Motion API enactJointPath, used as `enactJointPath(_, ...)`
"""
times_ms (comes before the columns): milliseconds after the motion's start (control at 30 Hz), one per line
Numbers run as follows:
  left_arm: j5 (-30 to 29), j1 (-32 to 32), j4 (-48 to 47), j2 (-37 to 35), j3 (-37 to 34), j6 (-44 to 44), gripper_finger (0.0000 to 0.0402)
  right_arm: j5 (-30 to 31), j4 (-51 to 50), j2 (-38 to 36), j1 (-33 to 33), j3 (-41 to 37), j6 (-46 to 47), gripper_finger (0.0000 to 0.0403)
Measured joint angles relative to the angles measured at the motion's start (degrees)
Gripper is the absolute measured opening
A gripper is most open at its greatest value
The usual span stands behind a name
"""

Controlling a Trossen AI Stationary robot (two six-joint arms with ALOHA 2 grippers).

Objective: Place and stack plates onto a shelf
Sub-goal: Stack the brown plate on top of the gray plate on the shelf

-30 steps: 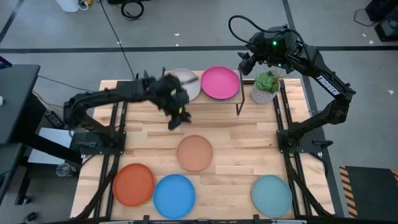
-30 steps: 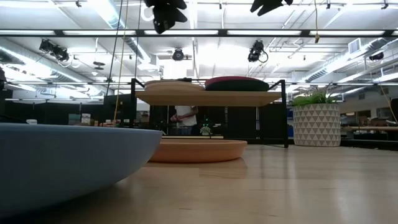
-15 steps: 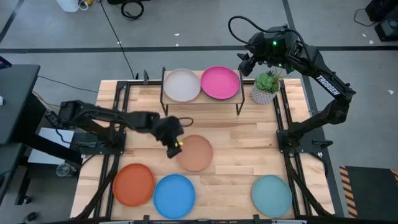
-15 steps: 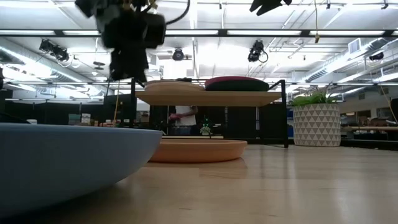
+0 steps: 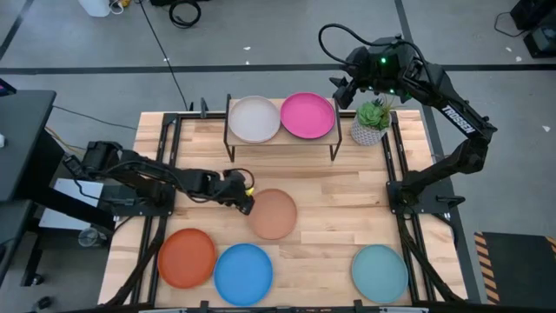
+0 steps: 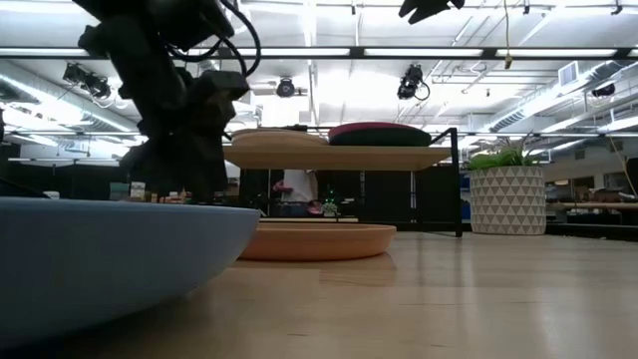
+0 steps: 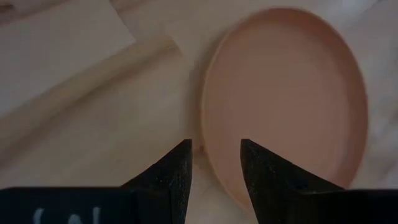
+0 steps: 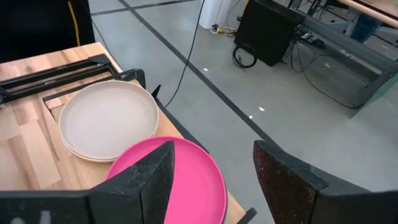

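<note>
The tan plate (image 5: pixel 272 213) lies flat on the table's middle. My left gripper (image 5: pixel 248 202) is low at its left rim, open; in the left wrist view the left gripper (image 7: pixel 216 158) has one finger over the plate's inside and one outside the rim (image 7: pixel 205 134). I cannot tell whether they touch. On the shelf (image 5: pixel 282 137) lie a cream plate (image 5: pixel 254 118) and the pink plate (image 5: pixel 307 115). My right gripper (image 5: pixel 345 87) hangs open, high over the shelf's right end. The orange plate (image 5: pixel 186 257), blue plate (image 5: pixel 243 273) and light teal plate (image 5: pixel 380 270) rest along the near edge.
A potted plant (image 5: pixel 372 122) in a white patterned pot stands right of the shelf. In the right wrist view a second rim shows under the cream plate (image 8: pixel 109 118). Black rails run along the table's left and right sides. Bare wood lies between the tan and light teal plates.
My left gripper has swung away from the shelf's front toward the near edge and come down to table height, ending at the tan plate's left rim. The right arm and all plates have kept still.
</note>
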Motion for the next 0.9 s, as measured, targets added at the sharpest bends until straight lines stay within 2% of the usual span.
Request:
enactJointPath(433,0.14,-0.26,6.21,9.94,0.05,-1.57,0.0142,-1.1,-0.19,0.0,0.0,0.0,-0.43,0.0224)
enactJointPath(667,0.44,-0.28,6.36,11.0,0.18,-1.65,0.0139,-1.23,-0.31,0.0,-0.02,0.0,-0.84,0.0224)
enactJointPath(767,0.43,-0.27,6.25,11.02,0.15,-2.9,0.0115,-1.23,-0.36,0.0,-0.02,0.0,-1.09,0.0224)
enactJointPath(900,0.74,-0.2,6.44,11.17,0.1,-5.35,0.0039,-1.18,-0.36,0.0,-0.02,0.0,-1.44,0.0224)
